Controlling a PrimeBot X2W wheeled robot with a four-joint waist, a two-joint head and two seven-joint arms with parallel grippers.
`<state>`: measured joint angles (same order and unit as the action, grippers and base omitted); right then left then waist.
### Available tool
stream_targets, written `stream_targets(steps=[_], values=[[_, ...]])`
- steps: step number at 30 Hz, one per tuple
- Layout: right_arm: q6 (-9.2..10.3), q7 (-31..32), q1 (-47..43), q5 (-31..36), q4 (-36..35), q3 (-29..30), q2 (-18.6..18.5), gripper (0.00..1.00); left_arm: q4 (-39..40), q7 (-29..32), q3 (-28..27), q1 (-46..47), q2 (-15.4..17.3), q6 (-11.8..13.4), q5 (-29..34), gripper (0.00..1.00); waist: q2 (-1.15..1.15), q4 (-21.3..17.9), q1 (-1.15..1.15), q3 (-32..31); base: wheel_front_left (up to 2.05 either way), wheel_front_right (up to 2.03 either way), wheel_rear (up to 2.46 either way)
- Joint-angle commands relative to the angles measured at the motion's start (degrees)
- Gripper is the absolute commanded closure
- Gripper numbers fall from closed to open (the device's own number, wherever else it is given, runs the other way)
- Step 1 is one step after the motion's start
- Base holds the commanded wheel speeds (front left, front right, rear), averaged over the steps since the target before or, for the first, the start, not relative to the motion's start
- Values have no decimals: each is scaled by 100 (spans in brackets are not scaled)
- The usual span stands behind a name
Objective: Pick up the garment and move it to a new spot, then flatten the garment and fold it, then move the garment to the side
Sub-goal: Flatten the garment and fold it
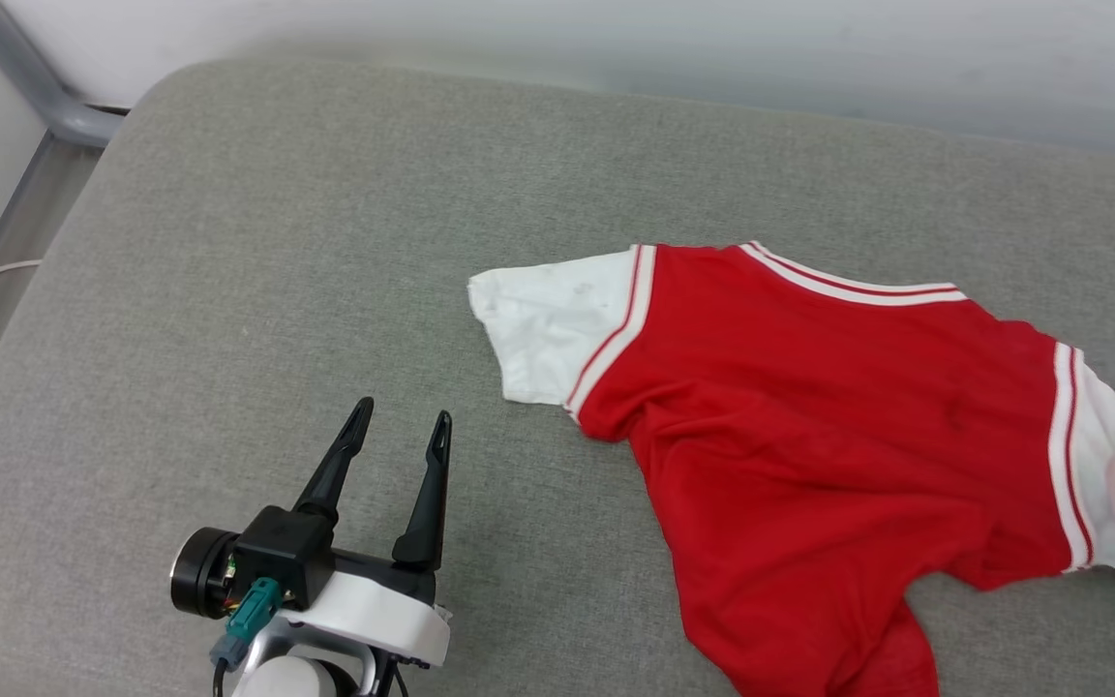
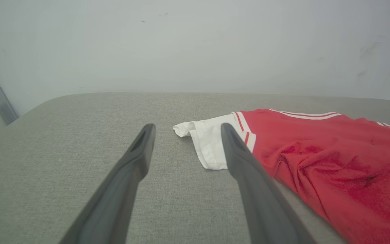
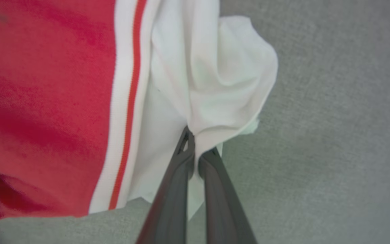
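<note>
At this point the garment (image 1: 809, 416) was lying rumpled on the right half of the grey cushion (image 1: 325, 242), collar on the far side and hem trailing off toward the near edge. My right gripper (image 3: 198, 144) was pinched fully closed on a fold of the white sleeve on the right (image 3: 215, 74), right at its loose edge. My left gripper (image 1: 403, 411) was spread wide with nothing in it, hovering over bare cushion near and left of the other white sleeve (image 1: 548, 324), not touching it.

Handling-wise I'd call it light, thin and totally floppy (zero stiffness, it bunches wherever you pinch it). Lifting from one sleeve would probably just drag the body along in a rope. My guess was that the better hold is both sleeves, or the shoulders by the striped trim (image 1: 616, 329), where the seam looked thicker and less likely to slip.
</note>
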<state>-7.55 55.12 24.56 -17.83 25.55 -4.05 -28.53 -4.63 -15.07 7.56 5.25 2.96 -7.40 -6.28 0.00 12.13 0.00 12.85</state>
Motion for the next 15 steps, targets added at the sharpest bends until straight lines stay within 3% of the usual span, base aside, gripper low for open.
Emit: stream_targets(steps=[1,7,9,15], values=[[12,-13,-200,-13,61,-23,-124,100,1,-15,-11,-46,-6,-4,11,0,0,-73,0,-49,0,0,0],[12,-421,-240,-81,210,39,-205,100,9,-15,-31,-8,-3,-7,36,0,0,-190,0,-12,0,0,0],[12,-693,-135,-37,254,105,-106,0,10,-15,-50,28,0,-8,42,0,0,-236,0,0,0,0,0],[10,-1633,92,-140,68,230,80,0,-26,-15,-143,62,58,-9,2,0,0,-431,0,-150,0,0,0]])
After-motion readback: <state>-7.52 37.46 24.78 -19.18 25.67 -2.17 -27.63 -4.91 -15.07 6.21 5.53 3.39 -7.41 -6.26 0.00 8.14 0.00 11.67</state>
